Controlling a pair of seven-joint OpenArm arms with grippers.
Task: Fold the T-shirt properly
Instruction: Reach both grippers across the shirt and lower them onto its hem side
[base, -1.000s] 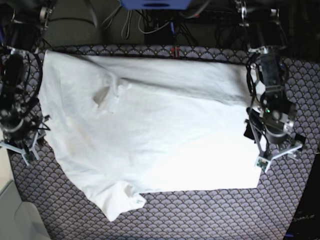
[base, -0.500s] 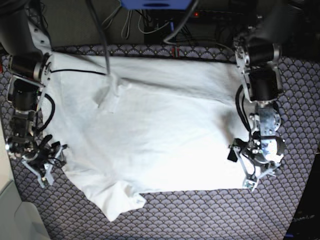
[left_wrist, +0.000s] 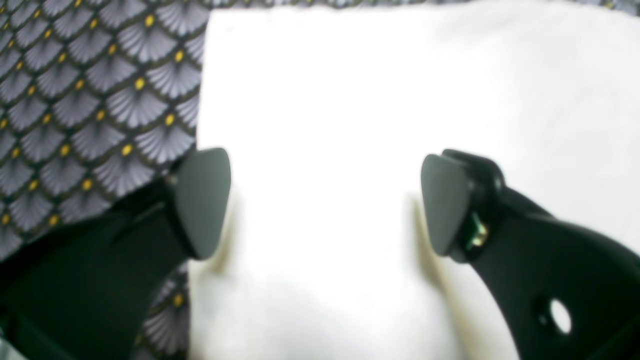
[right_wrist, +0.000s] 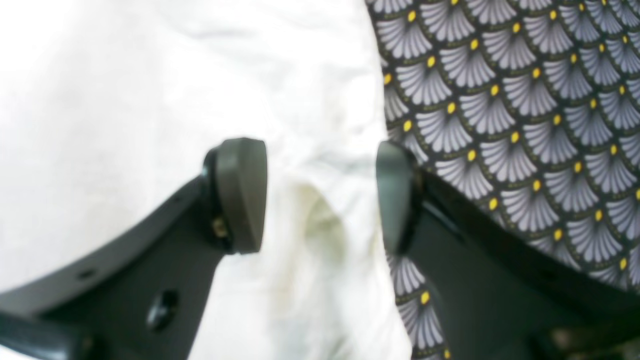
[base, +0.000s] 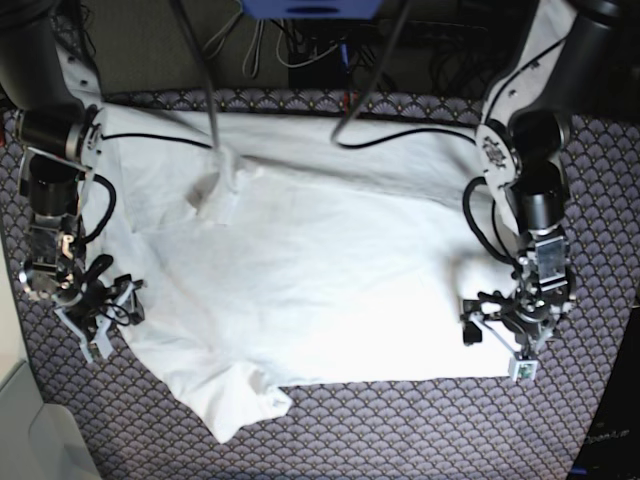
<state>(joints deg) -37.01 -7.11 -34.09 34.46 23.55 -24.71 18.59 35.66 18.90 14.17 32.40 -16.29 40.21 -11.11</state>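
Here, the white T-shirt (base: 310, 270) lies spread across the bench (base: 400, 430), which is covered in a purple-grey scallop-patterned cloth (base: 600, 200). A sleeve (base: 245, 400) juts toward the near edge, and a small fold (base: 215, 195) sits near the far left. The left gripper (left_wrist: 325, 205) hovers low at the shirt's side edge, its fingers (left_wrist: 202, 200) wide apart, one over the patterned cloth, the other over white fabric. The right gripper (right_wrist: 320, 195) is at the opposite edge, fingers (right_wrist: 240, 192) parted around a rumpled bit of hem, holding nothing.
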